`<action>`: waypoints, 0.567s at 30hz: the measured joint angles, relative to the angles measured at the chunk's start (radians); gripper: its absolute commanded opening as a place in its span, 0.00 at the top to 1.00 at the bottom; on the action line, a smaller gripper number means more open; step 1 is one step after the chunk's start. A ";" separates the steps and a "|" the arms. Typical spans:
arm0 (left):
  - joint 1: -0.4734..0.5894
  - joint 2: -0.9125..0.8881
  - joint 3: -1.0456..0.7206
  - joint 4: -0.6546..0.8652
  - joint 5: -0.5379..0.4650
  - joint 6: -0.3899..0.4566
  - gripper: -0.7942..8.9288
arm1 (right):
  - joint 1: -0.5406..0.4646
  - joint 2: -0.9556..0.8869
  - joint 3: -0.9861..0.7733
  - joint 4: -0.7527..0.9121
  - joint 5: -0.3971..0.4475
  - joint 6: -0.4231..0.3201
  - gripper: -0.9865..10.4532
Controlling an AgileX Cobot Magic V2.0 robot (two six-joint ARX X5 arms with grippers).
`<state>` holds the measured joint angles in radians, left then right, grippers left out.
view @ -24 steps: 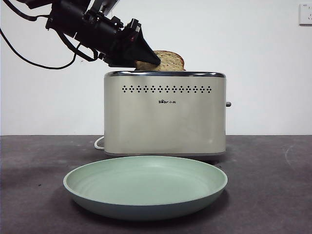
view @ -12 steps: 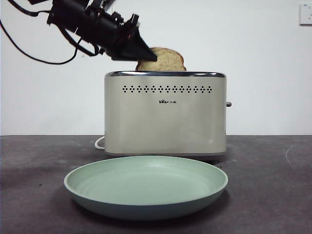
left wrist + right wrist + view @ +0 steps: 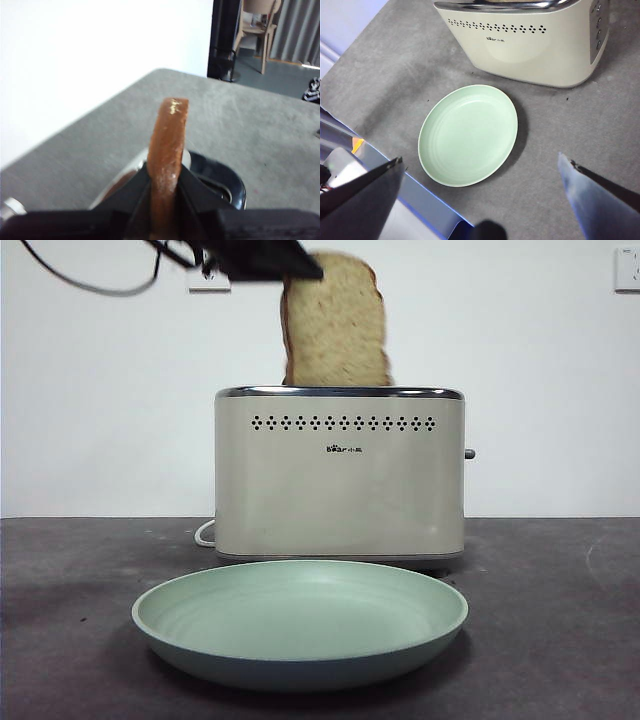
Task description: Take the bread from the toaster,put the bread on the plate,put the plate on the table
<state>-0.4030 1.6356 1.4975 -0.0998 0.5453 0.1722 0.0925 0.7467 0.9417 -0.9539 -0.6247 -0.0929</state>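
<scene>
My left hand (image 3: 165, 185) is clamped on the bread (image 3: 335, 325), its two black jaws pressing the slice's flat faces near one upper corner. Gripping there lets the slice hang straight, so I judge it can slide out of the slot without catching. Most of the slice is above the toaster (image 3: 340, 475); its lower edge is level with the chrome rim, and I cannot tell whether it has cleared the slot. In the left wrist view I see only the brown crust edge rising between the jaws.

The plate (image 3: 300, 625) sits on the table (image 3: 560, 620) just in front of the toaster, close enough for a short carry down to it.

My right hand (image 3: 485, 200) waits high above the plate with its jaws spread wide and nothing between them, ready, I judge, to take the plate.
</scene>
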 measured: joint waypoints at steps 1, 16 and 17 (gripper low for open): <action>0.000 -0.014 0.005 -0.005 -0.002 0.000 0.93 | 0.000 0.000 0.000 0.000 0.000 0.000 0.34; 0.001 -0.414 0.008 -0.426 -0.057 -0.002 0.92 | 0.000 0.000 0.000 0.000 0.000 0.000 0.34; 0.001 -0.439 0.008 -0.460 -0.063 -0.002 0.92 | 0.000 0.002 0.000 0.000 0.000 0.000 0.34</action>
<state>-0.4023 1.1961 1.5055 -0.5598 0.4820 0.1707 0.0925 0.7483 0.9417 -0.9535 -0.6247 -0.0929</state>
